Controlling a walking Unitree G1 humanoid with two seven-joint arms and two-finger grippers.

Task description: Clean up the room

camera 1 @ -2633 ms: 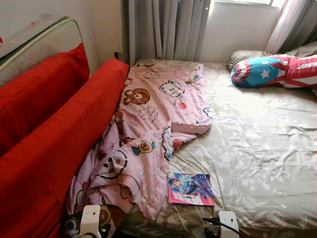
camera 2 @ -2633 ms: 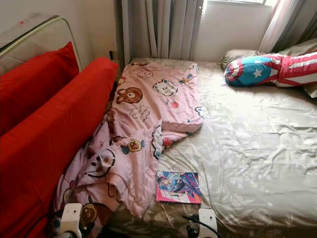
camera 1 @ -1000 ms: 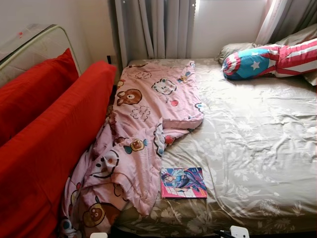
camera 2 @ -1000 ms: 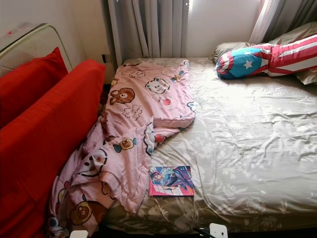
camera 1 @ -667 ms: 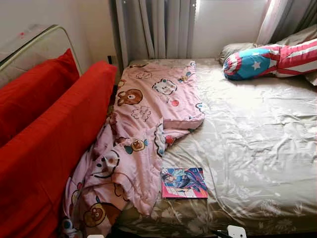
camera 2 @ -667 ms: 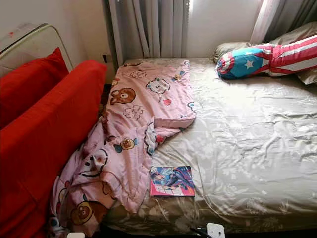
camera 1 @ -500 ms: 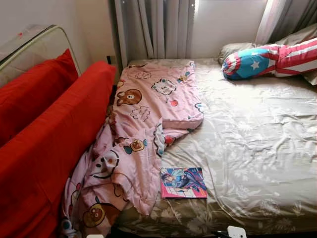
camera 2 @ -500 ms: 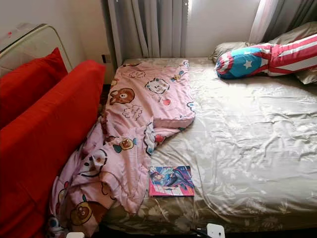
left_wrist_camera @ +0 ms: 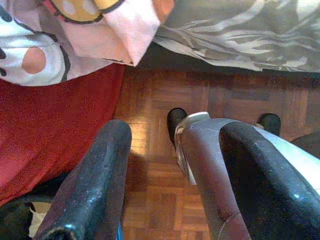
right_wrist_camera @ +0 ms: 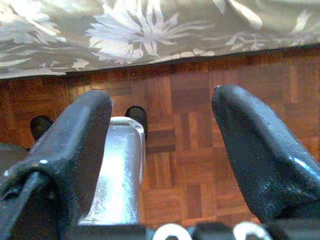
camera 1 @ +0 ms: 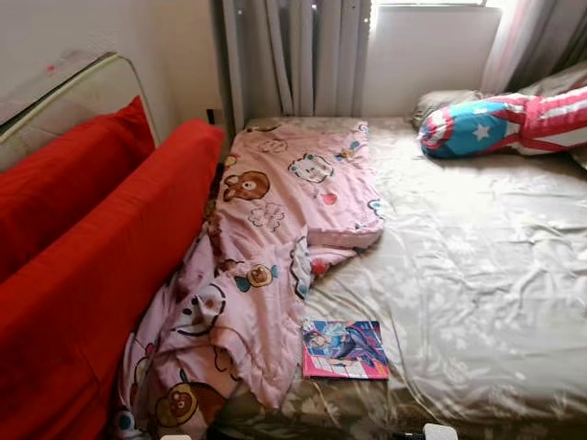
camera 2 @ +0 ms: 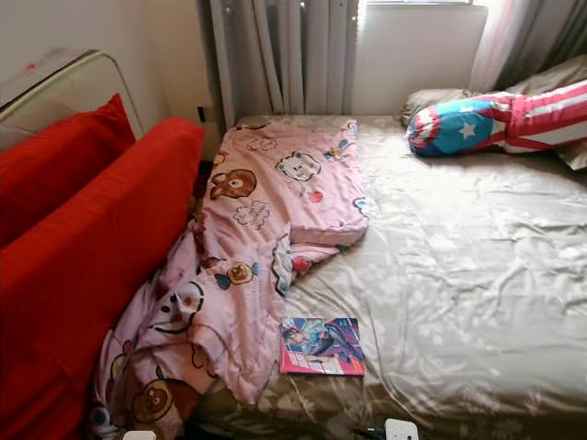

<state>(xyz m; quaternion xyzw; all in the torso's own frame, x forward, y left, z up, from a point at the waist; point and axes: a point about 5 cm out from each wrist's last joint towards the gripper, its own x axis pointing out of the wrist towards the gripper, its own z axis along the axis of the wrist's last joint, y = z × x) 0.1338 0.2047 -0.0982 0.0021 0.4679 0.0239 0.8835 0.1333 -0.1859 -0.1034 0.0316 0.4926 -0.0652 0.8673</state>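
The left tool and the right tool both hang released with fingers apart over the parquet floor at the bed's near edge. A pink cartoon blanket lies rumpled along the bed's left side beside red cushions, a colourful book just right of its near end.

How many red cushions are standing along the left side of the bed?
2. One long red cushion leans right against the bed's edge beside the pink blanket; the other red cushion stands behind it, nearer the wall. Others could be hidden behind them.
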